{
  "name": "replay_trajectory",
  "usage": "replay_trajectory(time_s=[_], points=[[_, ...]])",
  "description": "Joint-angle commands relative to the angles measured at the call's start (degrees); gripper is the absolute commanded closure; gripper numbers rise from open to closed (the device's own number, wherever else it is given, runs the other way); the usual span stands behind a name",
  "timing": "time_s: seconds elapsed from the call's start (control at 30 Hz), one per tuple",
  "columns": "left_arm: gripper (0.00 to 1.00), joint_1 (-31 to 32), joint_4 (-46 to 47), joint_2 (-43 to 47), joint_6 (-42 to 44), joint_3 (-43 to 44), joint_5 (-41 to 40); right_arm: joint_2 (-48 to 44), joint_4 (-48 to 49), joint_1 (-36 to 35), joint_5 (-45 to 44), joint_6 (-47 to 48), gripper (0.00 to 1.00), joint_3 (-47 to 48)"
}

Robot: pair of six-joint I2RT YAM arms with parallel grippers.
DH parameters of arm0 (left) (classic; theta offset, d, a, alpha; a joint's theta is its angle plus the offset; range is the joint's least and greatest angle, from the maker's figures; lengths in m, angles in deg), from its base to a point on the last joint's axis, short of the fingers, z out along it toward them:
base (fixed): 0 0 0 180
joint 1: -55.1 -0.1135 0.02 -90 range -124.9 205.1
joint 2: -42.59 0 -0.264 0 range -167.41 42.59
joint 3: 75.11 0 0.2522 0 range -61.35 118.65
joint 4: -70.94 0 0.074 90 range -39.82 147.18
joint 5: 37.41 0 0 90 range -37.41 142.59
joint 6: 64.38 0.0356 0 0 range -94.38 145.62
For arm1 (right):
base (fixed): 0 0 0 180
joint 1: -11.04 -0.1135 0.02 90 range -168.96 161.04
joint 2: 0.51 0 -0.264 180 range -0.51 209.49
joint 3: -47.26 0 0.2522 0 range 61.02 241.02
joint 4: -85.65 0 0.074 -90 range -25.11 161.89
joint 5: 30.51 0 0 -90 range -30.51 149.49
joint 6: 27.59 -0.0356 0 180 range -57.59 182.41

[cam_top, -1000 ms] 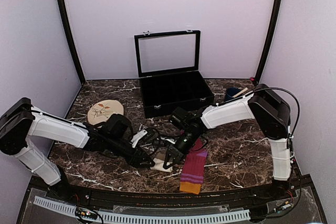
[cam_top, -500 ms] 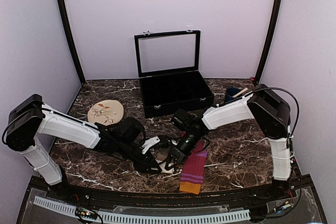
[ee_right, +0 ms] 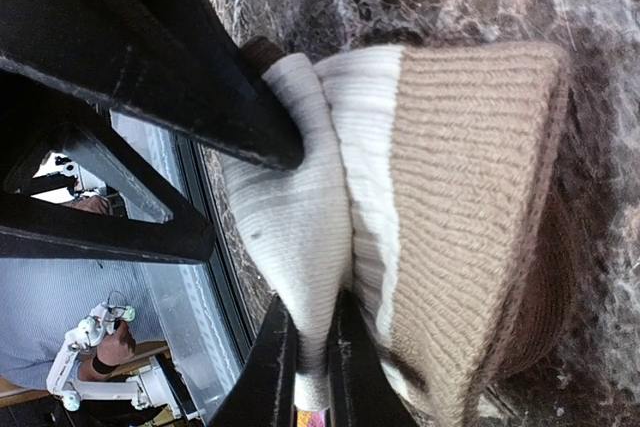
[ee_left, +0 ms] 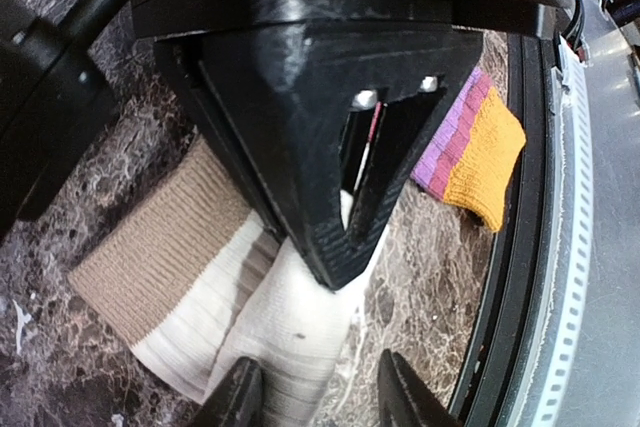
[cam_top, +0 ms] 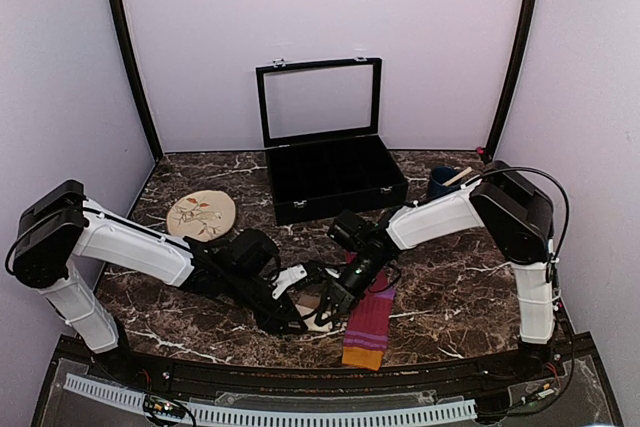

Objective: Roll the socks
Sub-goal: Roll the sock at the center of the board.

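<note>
Cream sock [ee_right: 470, 197]: bunched and partly rolled on the counter [cam_top: 450, 277], close to the near edge, where the tips of the two arms meet.
Striped sock [cam_top: 367, 322]: flat and unrolled just to the right of the cream one, with its orange cuff toward the near edge.
Right jaws: narrow, pinching a fold of the cream sock's white part.
Left jaws: about half wide, straddling the same white part. One fingertip [ee_left: 245, 397] is against the fabric. I cannot tell whether the other presses on it, so a real grip is unconfirmed.
Key relation: the cream sock's length runs crosswise to the right fingers [ee_right: 270, 367], brown band on one side and white on the other. The left jaws come at the white end from the opposite side, nearly tip to tip with the right jaws.
Nearer arm: both arms are on the cream sock. The right arm [cam_top: 440, 215] is closer to the striped one.
Right wrist view: shows the pinch on the fold, which the top view hides.
Left wrist view: shows the right jaws bearing down between its own fingertips, and the striped sock's cuff beyond.
Top view: alone shows the black display case [cam_top: 335, 175] and floral disc [cam_top: 200, 214], well apart from the work.
Step judged: the first sock is mid-roll and the second is untouched.
</note>
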Motion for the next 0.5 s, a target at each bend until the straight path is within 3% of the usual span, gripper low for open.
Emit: replay_trajectory(time_s=[0.0,0.47], points=[[0.55,0.5,-3.7,0.9,0.9,-1.4,-4.9,-0.7,-1.2,0.5,-0.8,0.2,1.00,-2.0],[0.49,0.5,-4.9,1.4,2.7,-1.6,-8.4,-1.2,-1.3,0.5,-0.4,0.1,1.00,-2.4]])
